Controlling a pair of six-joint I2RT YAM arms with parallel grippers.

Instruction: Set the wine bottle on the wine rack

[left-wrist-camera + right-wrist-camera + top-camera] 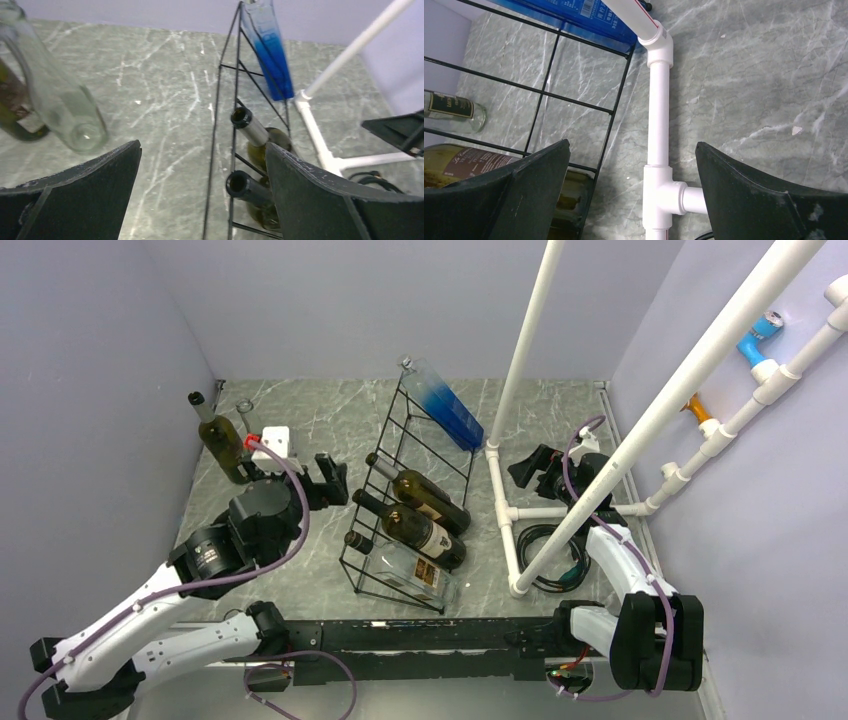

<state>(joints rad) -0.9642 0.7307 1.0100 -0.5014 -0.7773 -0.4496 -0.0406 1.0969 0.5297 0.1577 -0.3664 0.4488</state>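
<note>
From above, the wine bottle [219, 440] stands upright at the far left of the table, its neck pointing straight up. I take the dark green one to be the one to move (a clear bottle [244, 415] stands just beside it). The wine rack [384, 435] lies in the middle and holds four bottles, with an open slot near its far end. The left gripper [333, 480] sits between the bottle and the rack. Its nose points at the rack, so the bottle is off to its left and a bit farther back. The right gripper [532, 470] is on the other side of the rack and the white pipe [505, 510], so the left arm is much nearer.

From the left wrist, the left gripper [202, 147] has its jaws spread wide with nothing in them. They face the wine rack [236, 100]. The wine bottle [12, 112] shows only at the left edge, partly behind the clear bottle [60, 100]. I think the arm must turn left first.

From the right wrist, the right gripper [631, 147] is also spread wide and holds nothing. It hangs over the white pipe [659, 100], beside the wine rack [543, 93].
</note>
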